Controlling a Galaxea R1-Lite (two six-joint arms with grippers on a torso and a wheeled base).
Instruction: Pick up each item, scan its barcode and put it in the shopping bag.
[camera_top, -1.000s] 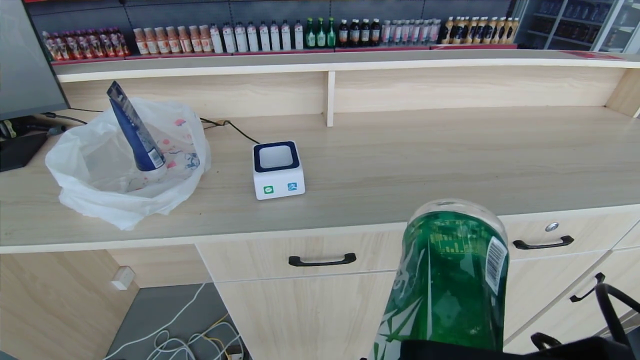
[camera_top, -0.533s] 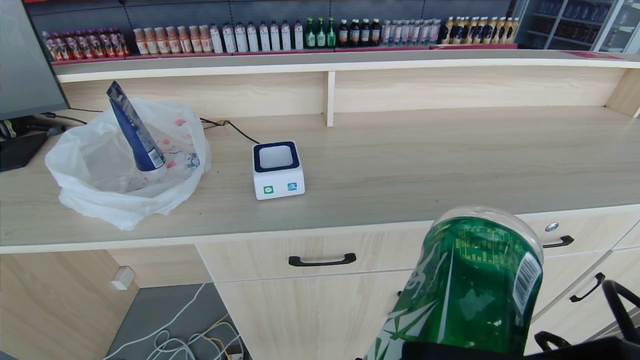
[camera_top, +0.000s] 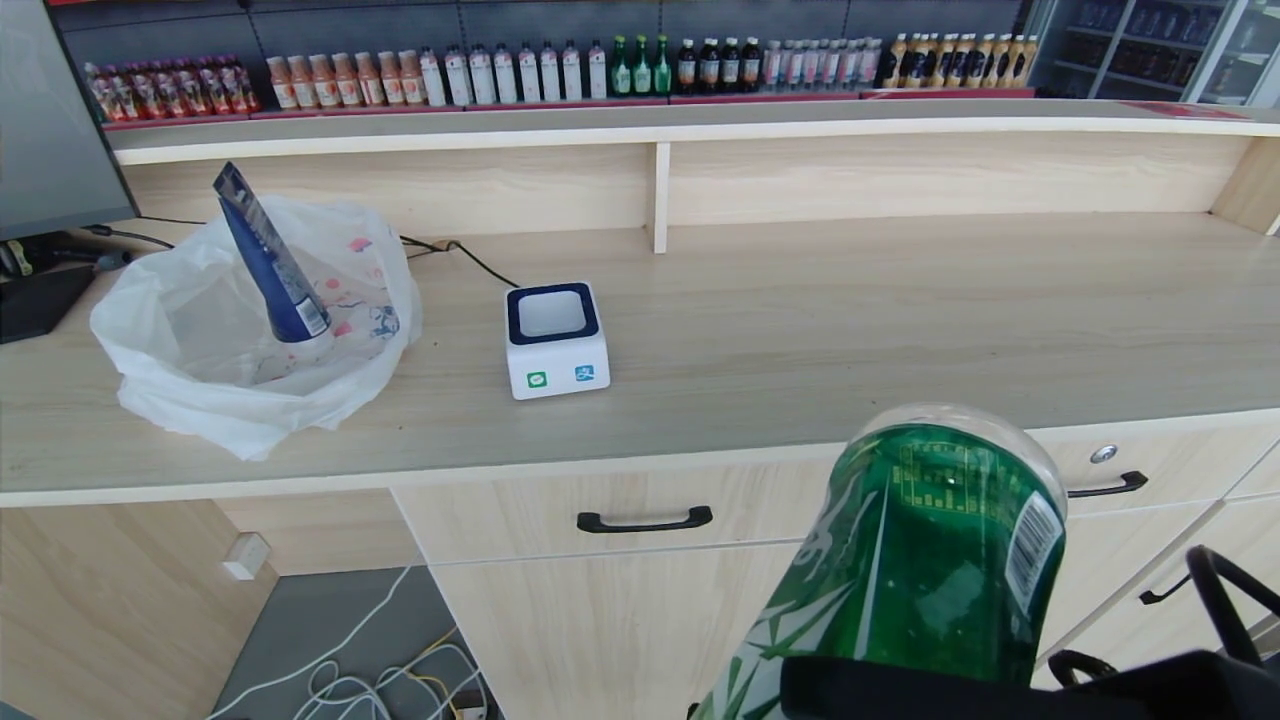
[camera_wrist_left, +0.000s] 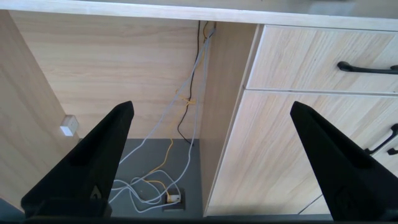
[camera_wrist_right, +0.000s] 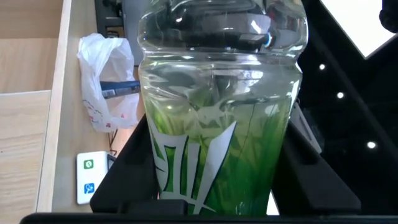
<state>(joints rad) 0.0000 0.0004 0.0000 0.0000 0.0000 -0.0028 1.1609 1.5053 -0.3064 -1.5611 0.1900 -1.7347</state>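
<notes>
The green bottle (camera_top: 930, 560) sits in the lower right of the head view, in front of the table (camera_top: 850, 320) edge and over the drawer fronts. It is tilted, with its clear rounded end uppermost. A white barcode label (camera_top: 1030, 550) shows on its right side. The right gripper (camera_top: 900, 695) is closed around the bottle's lower part at the bottom edge of the frame. In the right wrist view its dark fingers (camera_wrist_right: 124, 177) press on either side of the green body.

The white scanner (camera_top: 556, 338), with a dark-rimmed window on top, stands on the table left of centre, well apart from the bottle. Farther left lies the shopping bag (camera_top: 180, 370), open and slumped, with a blue tube (camera_top: 268, 255) leaning upright inside it.

The left gripper (camera_wrist_left: 211, 106) hangs below the tabletop with its fingers spread wide and nothing between them. Beyond it are the cabinet side and a tangle of cables (camera_wrist_left: 155, 180) on the floor. Rows of drink bottles (camera_top: 600, 70) line the shelf along the top of the head view.
</notes>
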